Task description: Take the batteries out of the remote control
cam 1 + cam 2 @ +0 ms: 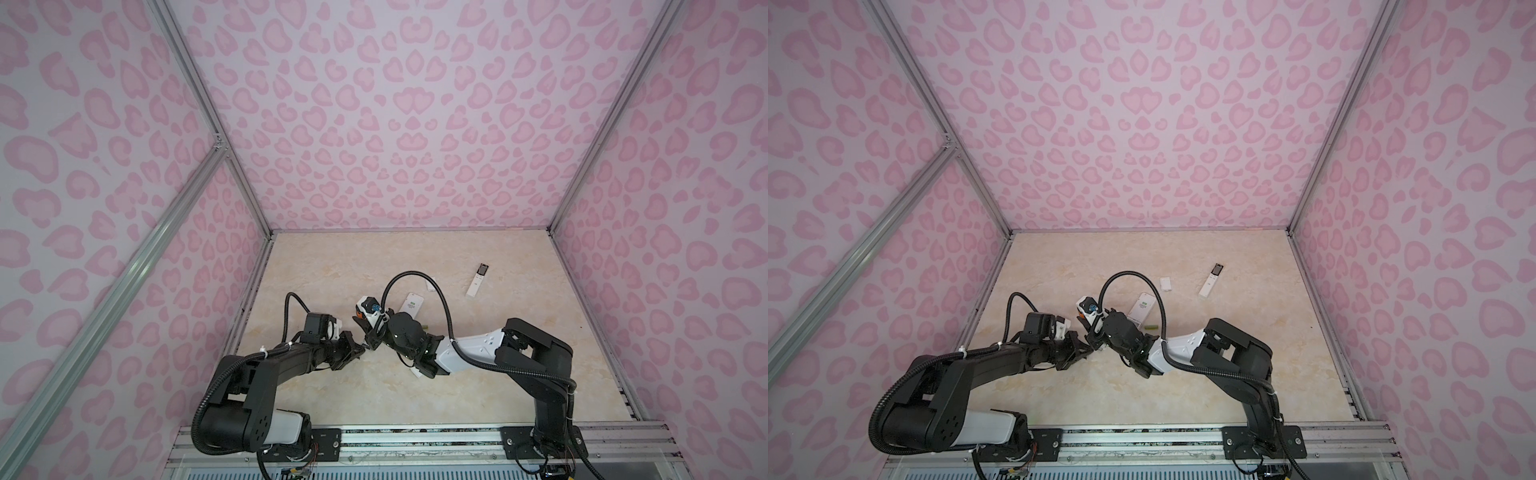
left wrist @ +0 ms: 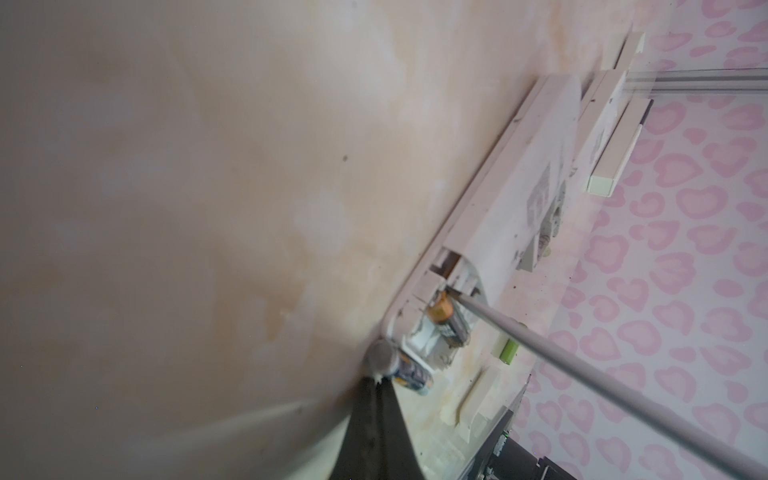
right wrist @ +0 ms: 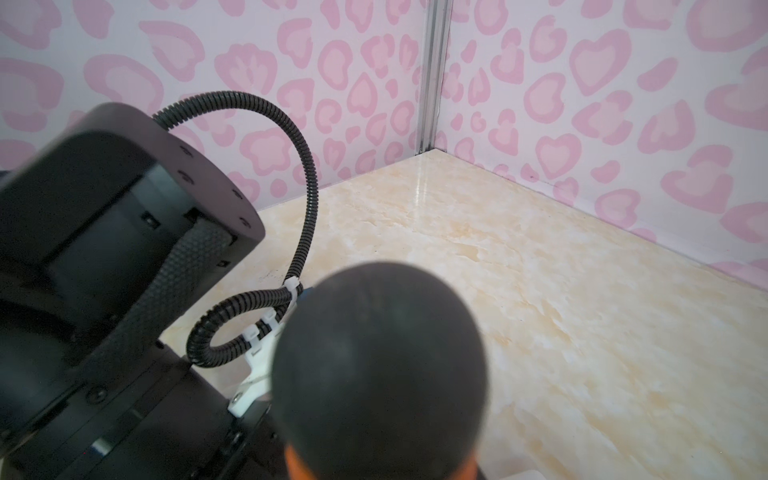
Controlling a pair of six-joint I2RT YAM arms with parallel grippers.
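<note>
Left wrist: left end effector (image 2: 374, 390) closed at remote (image 2: 511, 199) corner edge; right end effector (image 1: 371, 332) grips screwdriver (image 2: 582, 365).

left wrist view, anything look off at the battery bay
Yes: a dark battery sits askew in the remote's open bay, screwdriver tip against its gold end; a second battery lies loose by the corner.

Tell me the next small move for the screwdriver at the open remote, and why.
My guess: lever the tip of the screwdriver up under the gold-orange end of the dark battery to pop it free. The tip already rests at that end, and the battery still lies seated in the open compartment of the remote.
</note>
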